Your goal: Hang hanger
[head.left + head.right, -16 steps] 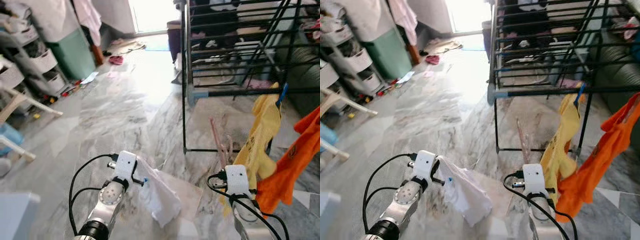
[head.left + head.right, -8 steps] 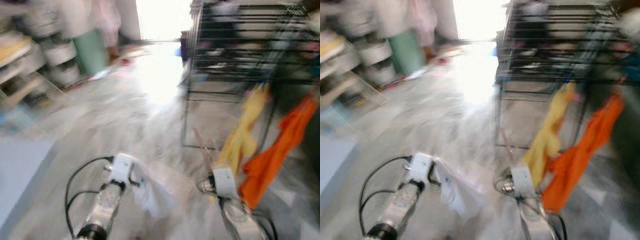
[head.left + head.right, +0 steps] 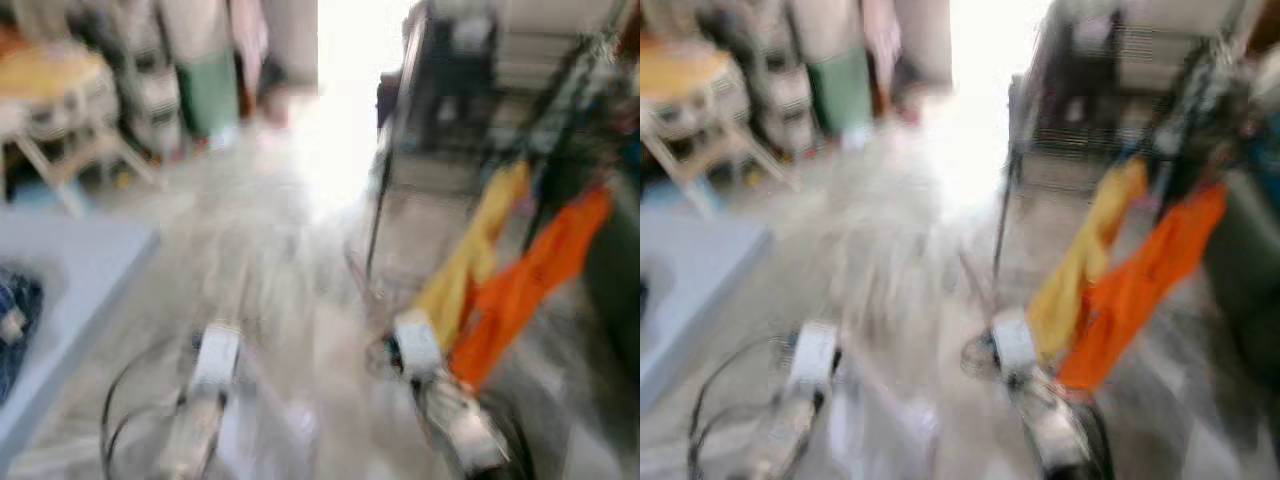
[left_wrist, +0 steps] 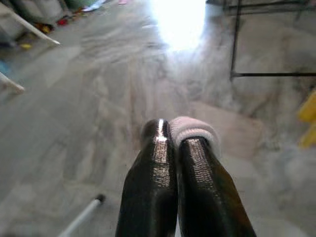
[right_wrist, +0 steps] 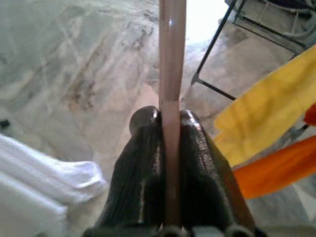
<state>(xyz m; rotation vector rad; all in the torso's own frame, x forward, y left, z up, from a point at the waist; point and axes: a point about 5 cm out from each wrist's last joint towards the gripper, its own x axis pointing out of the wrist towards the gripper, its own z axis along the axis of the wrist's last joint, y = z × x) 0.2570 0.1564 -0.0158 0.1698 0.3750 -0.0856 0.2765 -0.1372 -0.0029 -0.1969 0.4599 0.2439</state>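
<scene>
Clearly blurred, the head views put both silver arms low in the frame over the marble floor (image 4: 74, 98). At lower centre of the right wrist view, the right gripper (image 5: 170, 121) is clamped on the pink hanger (image 5: 172, 59), whose bar runs straight up to the top edge. The left gripper (image 4: 177, 131) pinches a white cloth (image 4: 193, 129) between closed fingers. Right of centre, a yellow garment (image 3: 470, 255) and an orange garment (image 3: 530, 275) hang from the black drying rack (image 3: 400, 110).
</scene>
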